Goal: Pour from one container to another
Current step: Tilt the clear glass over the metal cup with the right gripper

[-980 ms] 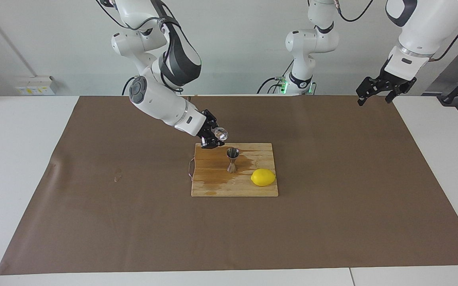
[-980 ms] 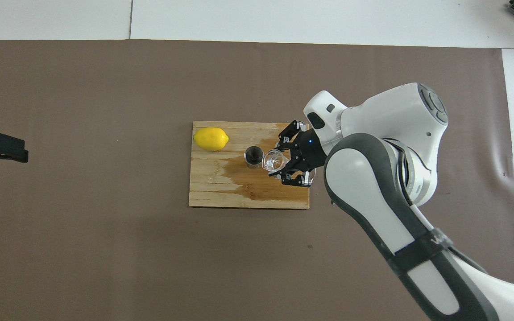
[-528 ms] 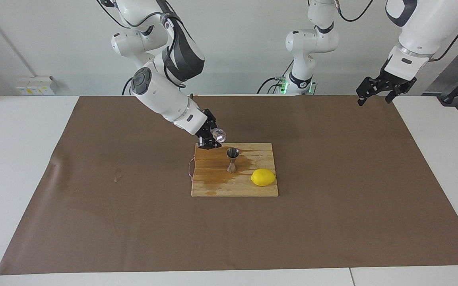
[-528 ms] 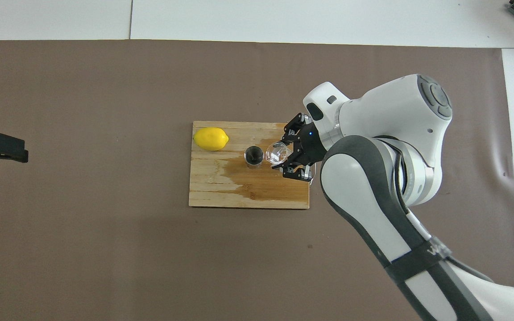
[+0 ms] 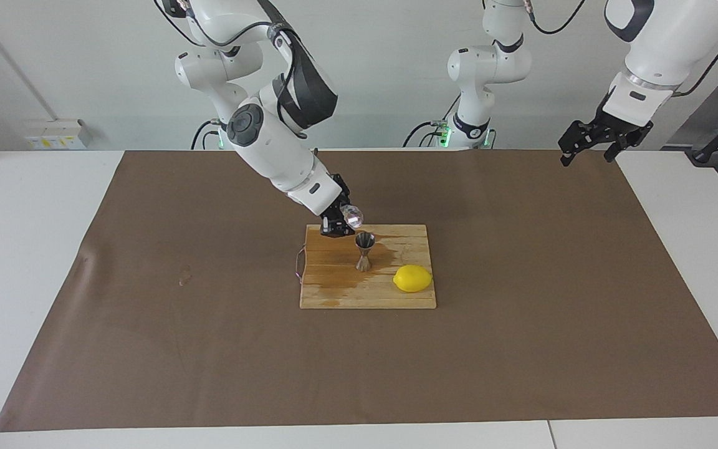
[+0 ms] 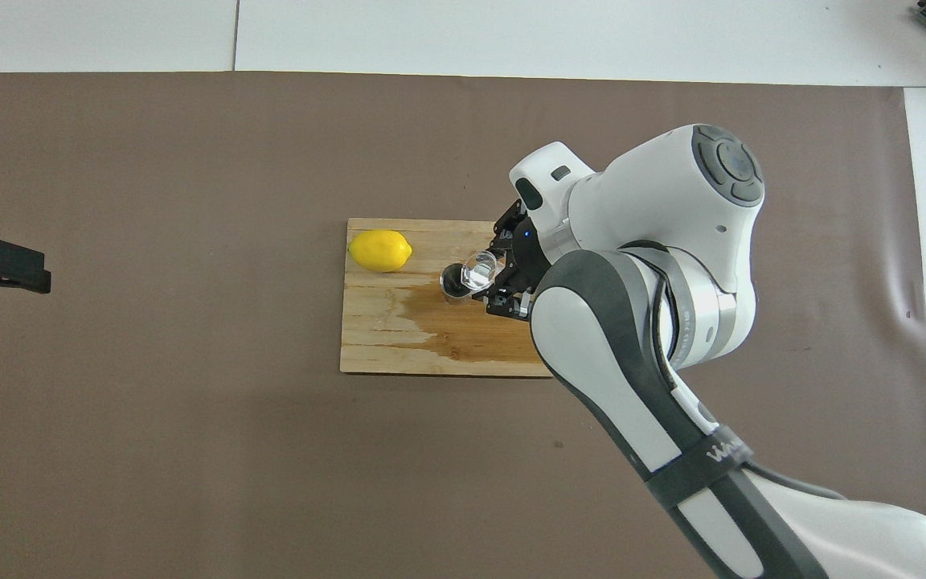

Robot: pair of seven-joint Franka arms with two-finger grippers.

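The glass cup (image 5: 353,217) is tiny, clear and squat, tipped over on its side so its mouth faces the jigger (image 5: 364,251); seen from overhead its rim overlaps the jigger's open top. The right claw (image 5: 340,219) is clenched on the glass cup, holding it in the air over the middle of the cutting board (image 5: 334,293), just above and beside the jigger's mouth; whether cup and jigger touch cannot be told. The jigger is small, silvery and hourglass-shaped, two cones joined at a narrow waist, standing upright on the board directly under the tilted cup. A dark wet patch (image 6: 463,334) spreads across the wood around the jigger's foot. Farther from the robots, toward the left arm's end of the board, a lemon (image 5: 412,278) lies near the jigger but apart from it. The board rests on a brown mat (image 5: 521,312) covering the worktop (image 5: 22,249). The left claw (image 5: 596,144) waits, released, high over the mat at its own end, well apart from everything.
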